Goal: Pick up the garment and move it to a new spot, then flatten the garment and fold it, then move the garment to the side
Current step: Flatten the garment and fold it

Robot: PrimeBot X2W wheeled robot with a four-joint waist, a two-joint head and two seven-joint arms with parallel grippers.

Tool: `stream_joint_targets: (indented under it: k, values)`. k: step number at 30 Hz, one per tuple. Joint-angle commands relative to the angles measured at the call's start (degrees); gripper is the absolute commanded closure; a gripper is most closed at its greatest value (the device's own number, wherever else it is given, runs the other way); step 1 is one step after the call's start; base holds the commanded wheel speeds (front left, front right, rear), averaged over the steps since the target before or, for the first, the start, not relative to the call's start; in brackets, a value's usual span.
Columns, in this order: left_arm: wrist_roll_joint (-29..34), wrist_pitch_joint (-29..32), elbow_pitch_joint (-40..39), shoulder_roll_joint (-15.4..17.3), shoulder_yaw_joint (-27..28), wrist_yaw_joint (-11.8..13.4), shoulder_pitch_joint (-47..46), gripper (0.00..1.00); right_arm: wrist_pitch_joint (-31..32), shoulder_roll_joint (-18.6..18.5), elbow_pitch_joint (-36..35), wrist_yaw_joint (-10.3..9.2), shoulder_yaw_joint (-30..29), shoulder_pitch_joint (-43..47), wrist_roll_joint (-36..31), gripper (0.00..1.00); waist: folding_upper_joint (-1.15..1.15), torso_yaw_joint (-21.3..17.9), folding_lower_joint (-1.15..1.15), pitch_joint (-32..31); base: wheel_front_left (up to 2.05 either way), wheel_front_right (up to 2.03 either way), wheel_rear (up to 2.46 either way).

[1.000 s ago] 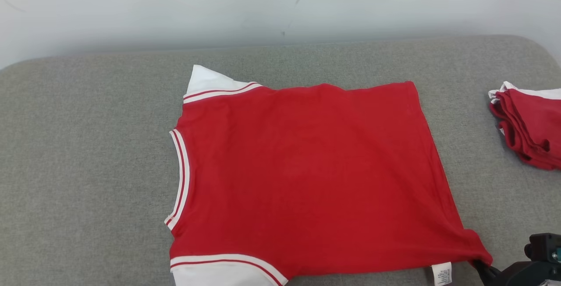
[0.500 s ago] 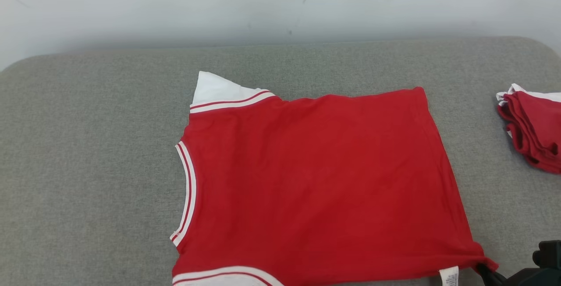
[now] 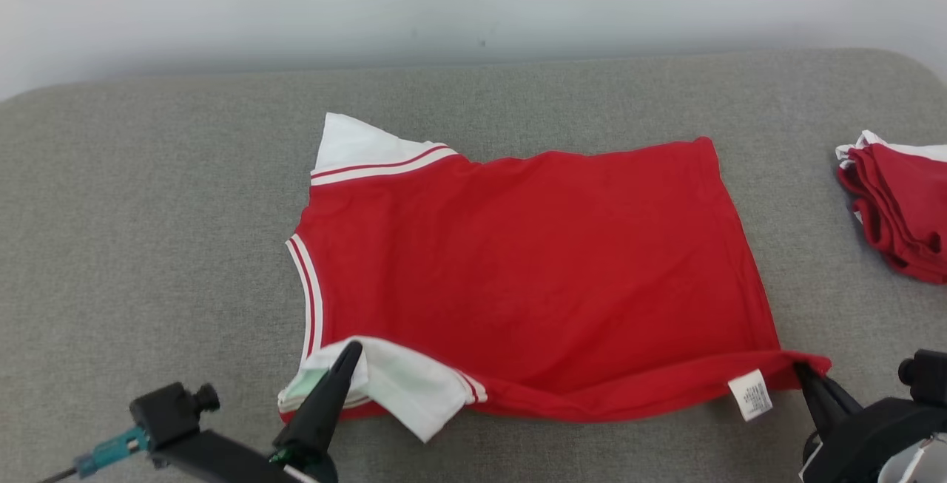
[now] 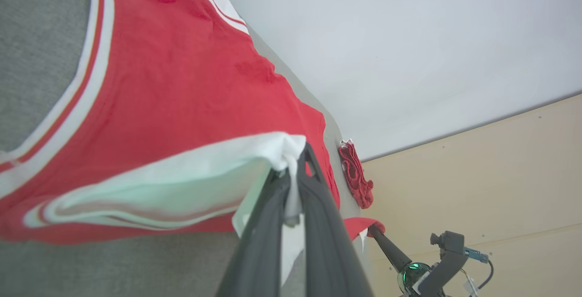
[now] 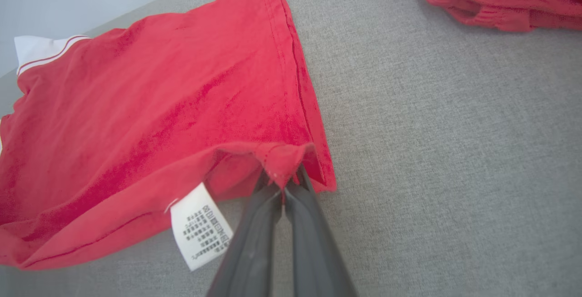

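The garment point(image 3: 533, 268) is a red shirt with white sleeves and striped trim, spread across the grey cushion, neck to the left. My left gripper point(image 3: 351, 353) is shut on the near white sleeve point(image 4: 254, 160) and holds it lifted and curled over the shirt's near edge. My right gripper point(image 3: 803, 373) is shut on the near hem corner point(image 5: 284, 163), raised a little, with a white care label point(image 5: 200, 224) hanging beside it. The near edge of the shirt between the two grips is lifted off the cushion. The far sleeve point(image 3: 355, 146) lies flat.
A stack of folded red and white garments point(image 3: 899, 205) lies at the cushion's right edge. The grey cushion point(image 3: 148, 246) has bare room left of the shirt and behind it. A pale wall point(image 3: 473, 2) runs along the back.
The left gripper has come into the head view holding the near sleeve. Both grips have raised the shirt's near edge and brought it further from the cushion's front. The camera shifted slightly.
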Motion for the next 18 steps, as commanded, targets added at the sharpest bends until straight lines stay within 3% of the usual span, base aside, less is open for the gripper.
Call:
stream_joint_targets:
  k: [1,12,18]
  values:
    - [2.0,-1.1,1.6,-0.7,-0.3,0.0,-2.3,1.00,-1.2,-0.3,0.5,-0.13,0.4,-1.3,-0.4,1.00,0.00,-0.3,-0.01,0.6,0.00,0.00,0.00]
    - [15.2,-9.2,13.9,-3.6,-3.1,0.1,-15.3,1.00,-8.5,-1.7,6.3,-0.13,2.8,-9.3,-2.3,1.00,0.00,-0.5,-0.01,4.3,0.00,0.00,0.00]
    - [18.1,-12.6,17.8,-4.6,-3.6,-0.3,-19.8,1.00,-11.1,-2.7,10.3,-0.13,4.7,-14.1,-3.6,1.00,0.00,-0.7,-0.01,5.9,0.00,0.00,0.00]
